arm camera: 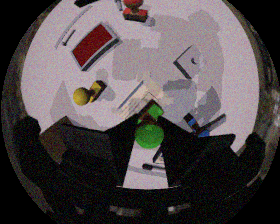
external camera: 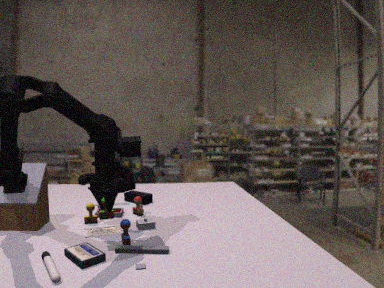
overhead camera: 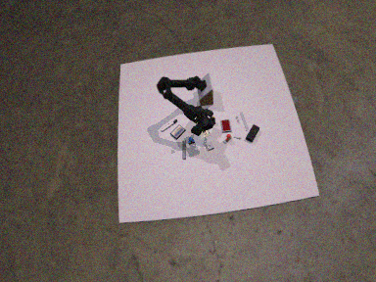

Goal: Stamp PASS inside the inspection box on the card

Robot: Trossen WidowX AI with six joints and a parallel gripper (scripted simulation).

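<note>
My gripper (external camera: 105, 207) (arm camera: 147, 118) is shut on a green-knobbed stamp (external camera: 103, 200) (arm camera: 149, 137), its dark base pointing down. In the wrist view the base overlaps the near part of the cream card (external camera: 97, 231) (arm camera: 131, 104); whether it touches the card cannot be told. The card shows faint lines of text, but its box and any print are hidden or too small to tell. The red ink pad (overhead camera: 225, 125) (external camera: 118, 212) (arm camera: 93, 46) lies open beyond the card, up and left in the wrist view. The face of the held stamp is hidden.
A yellow stamp (external camera: 90, 208) (arm camera: 82, 96), a red stamp (external camera: 138, 200) (arm camera: 134, 14) and a blue stamp (external camera: 125, 224) stand around the card. A grey block (external camera: 146, 224) (arm camera: 189, 61), grey bar (external camera: 142, 250), labelled black case (external camera: 85, 256), marker (external camera: 51, 268) and black block (overhead camera: 253, 133) also lie there.
</note>
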